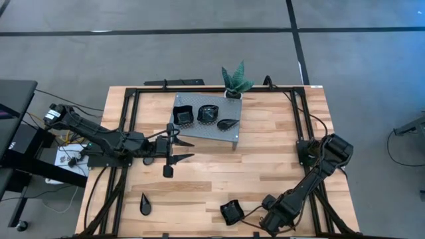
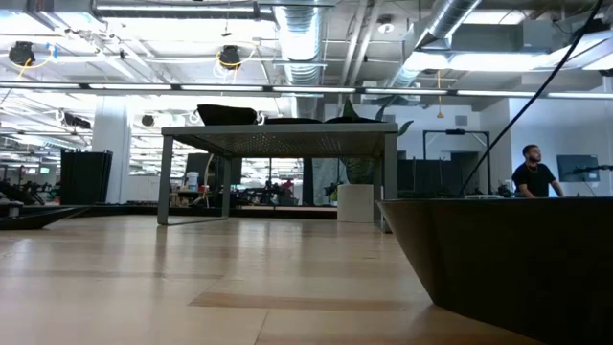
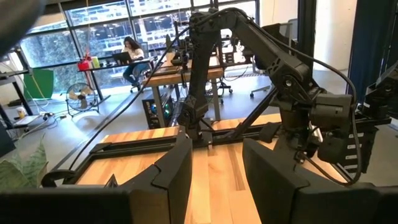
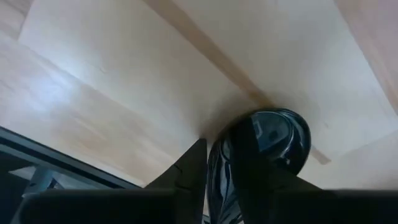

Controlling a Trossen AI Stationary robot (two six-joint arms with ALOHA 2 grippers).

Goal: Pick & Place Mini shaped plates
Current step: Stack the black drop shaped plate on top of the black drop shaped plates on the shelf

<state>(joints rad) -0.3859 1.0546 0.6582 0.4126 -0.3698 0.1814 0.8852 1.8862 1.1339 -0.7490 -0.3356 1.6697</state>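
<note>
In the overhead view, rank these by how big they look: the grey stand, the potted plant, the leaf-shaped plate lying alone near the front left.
1. Grey stand, clearly the largest.
2. Potted plant.
3. Leaf-shaped plate, the smallest.
The plant stands taller, so it is nearer the camera; its lead over the plate is less sure.

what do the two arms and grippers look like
Both arms are dark, near-black, built of chunky jointed segments with black cables along them. The left gripper has two long, slim, pointed fingers. The right gripper is a blocky dark head; its fingers look flat, matte and angular. No markings are readable.
</note>
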